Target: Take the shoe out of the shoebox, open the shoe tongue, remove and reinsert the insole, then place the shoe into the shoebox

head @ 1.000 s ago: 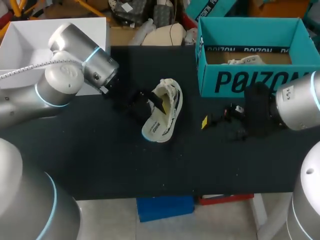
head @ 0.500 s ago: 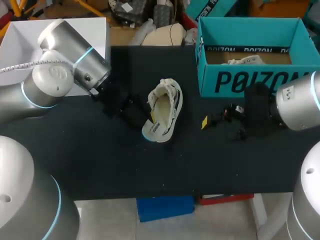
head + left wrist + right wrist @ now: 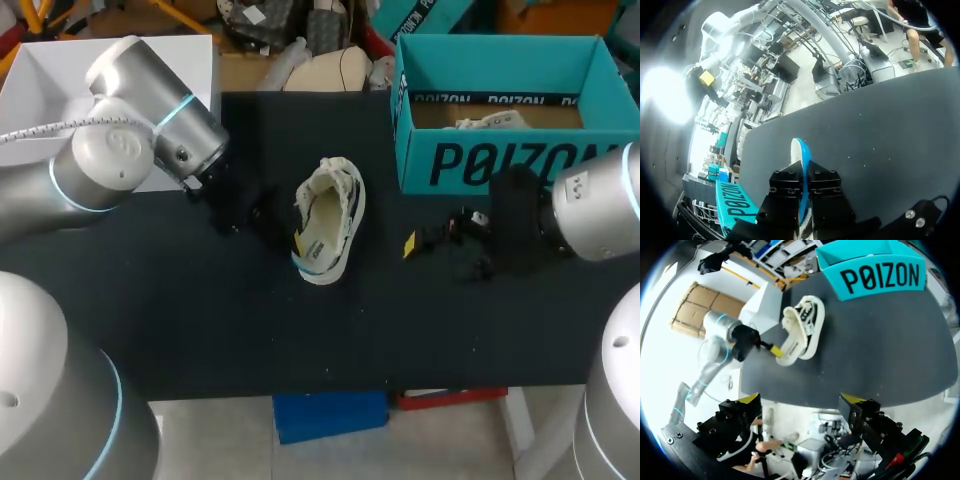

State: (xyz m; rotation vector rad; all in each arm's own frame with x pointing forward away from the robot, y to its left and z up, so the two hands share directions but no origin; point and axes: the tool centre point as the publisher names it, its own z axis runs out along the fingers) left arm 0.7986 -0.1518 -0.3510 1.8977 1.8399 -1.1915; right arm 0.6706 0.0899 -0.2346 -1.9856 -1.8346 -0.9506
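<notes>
– Black table (image 3: 200, 320) all the way across, matte cloth by the look. What's nearest?

– Toward the near right, the right gripper (image 3: 420, 242) (image 3: 801, 400) hovers high with its yellow-tipped fingers spread wide and nothing between them.

– And the shoe (image 3: 330, 215) (image 3: 801, 330)?

– Mid-table, out of the box, standing upright on its sole. Its long axis runs near to far, leaning slightly right, with the laced end pointing away and the opening facing up.

– Is that arm holding anything?

– The left gripper (image 3: 290, 230) (image 3: 802, 172) (image 3: 771, 347) is pinched tight on the thin white-and-blue edge of the insole (image 3: 312, 245) (image 3: 801, 155) at the shoe's near end. A small printed patch sits on the insole, too small to read.

– Farthest back?

– The teal shoebox (image 3: 500, 160) (image 3: 875, 275) (image 3: 732, 202) stands open at the far right, with big dark lettering across its front wall.
</notes>
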